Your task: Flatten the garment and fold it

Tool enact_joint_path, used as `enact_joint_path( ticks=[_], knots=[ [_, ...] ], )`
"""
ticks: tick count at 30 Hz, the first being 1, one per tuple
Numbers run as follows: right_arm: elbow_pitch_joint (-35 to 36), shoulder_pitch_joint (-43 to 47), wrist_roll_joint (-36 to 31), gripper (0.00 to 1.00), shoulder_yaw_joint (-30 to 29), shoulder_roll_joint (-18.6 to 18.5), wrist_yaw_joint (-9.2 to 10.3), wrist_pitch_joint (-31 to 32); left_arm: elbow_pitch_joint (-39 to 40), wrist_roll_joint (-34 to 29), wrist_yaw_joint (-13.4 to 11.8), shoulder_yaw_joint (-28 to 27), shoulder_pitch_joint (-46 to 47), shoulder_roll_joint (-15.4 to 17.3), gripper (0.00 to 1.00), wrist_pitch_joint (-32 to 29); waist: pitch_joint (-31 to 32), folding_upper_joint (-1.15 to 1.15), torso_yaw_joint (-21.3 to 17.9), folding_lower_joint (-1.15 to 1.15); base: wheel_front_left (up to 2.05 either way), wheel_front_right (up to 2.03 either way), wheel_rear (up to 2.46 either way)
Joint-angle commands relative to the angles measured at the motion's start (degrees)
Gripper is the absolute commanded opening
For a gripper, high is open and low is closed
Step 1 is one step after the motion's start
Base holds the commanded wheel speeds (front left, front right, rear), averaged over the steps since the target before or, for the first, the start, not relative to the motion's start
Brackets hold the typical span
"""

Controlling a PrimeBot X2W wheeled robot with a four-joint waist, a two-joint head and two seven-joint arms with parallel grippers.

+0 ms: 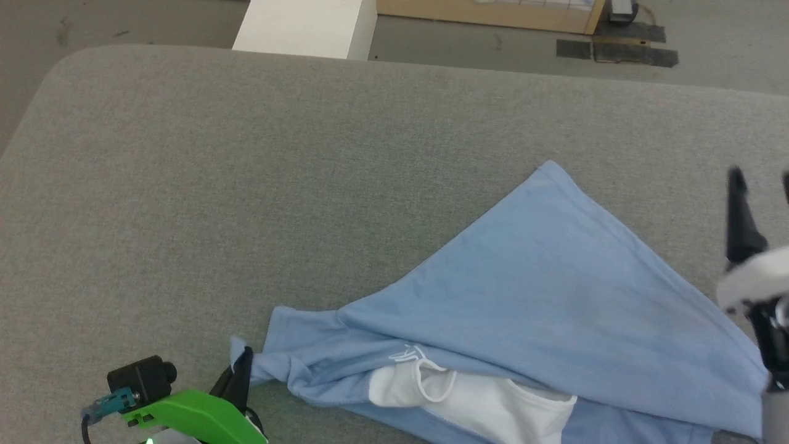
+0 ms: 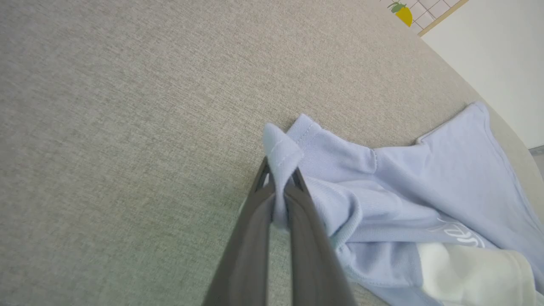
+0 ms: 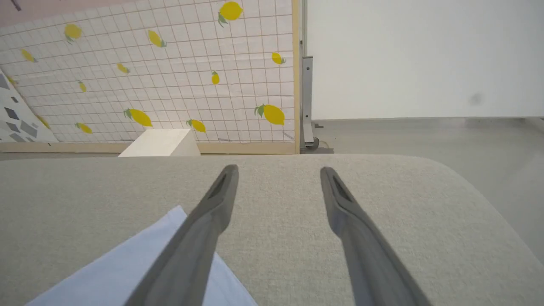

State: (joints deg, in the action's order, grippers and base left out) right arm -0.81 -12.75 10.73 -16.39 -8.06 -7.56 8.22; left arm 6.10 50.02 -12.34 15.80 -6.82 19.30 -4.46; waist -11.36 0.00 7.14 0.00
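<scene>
a light blue short-sleeved garment (image 1: pixel 542 290) lies crumpled on the near right part of a wide grey cloth-covered surface (image 1: pixel 246 185). it is not yet flat. one broad panel spreads out to a point toward the far side. the near edge is bunched and folded over, showing a white collar part (image 1: pixel 474 401) with a small white script mark (image 1: pixel 407 354) just beside it. at the garment's left end the fabric is twisted into a narrow rope of folds, apparently because it is gripped there.

the left gripper (image 1: pixel 241 370) sits at that twisted end. in the left wrist view its two dark fingers (image 2: pixel 308 238) are pressed together on a stitched hem edge, most likely a sleeve cuff, and a tab of cloth stands up above the tips. the hold looks meant for drawing that end leftward over the bare surface to spread the shirt out.

the right gripper (image 1: pixel 762 185) is at the garment's right side and appears raised off the surface. in the right wrist view its fingers stand wide apart with nothing between them, and one crosses in front of a corner of blue cloth. it seems placed ready to take the opposite edge.

beyond the surface are a grey floor (image 1: pixel 123 24), a white box (image 1: pixel 305 28) and a tiled panel printed with lemons (image 3: pixel 170 72).
</scene>
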Motion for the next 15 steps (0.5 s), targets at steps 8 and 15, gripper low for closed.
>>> enact_joint_path(
  ticks=[8, 15],
  knots=[
    [-14.4, -15.2, 5.3, 1.0, 18.1, -6.8, 0.08, -2.8, -0.7, 0.3, 1.2, 0.7, 3.5, -1.2, 0.0, 0.9, -5.0, 0.0, 4.7, 0.0, 0.0, 0.0, 0.0],
    [-27.7, -25.2, 7.5, 1.0, 24.5, -9.6, 0.08, 10.6, -2.2, 0.4, 2.3, 1.7, 5.5, -2.7, 0.0, 1.8, -8.7, 0.0, 8.2, 0.0, 0.0, 0.0, 0.0]
  ],
)
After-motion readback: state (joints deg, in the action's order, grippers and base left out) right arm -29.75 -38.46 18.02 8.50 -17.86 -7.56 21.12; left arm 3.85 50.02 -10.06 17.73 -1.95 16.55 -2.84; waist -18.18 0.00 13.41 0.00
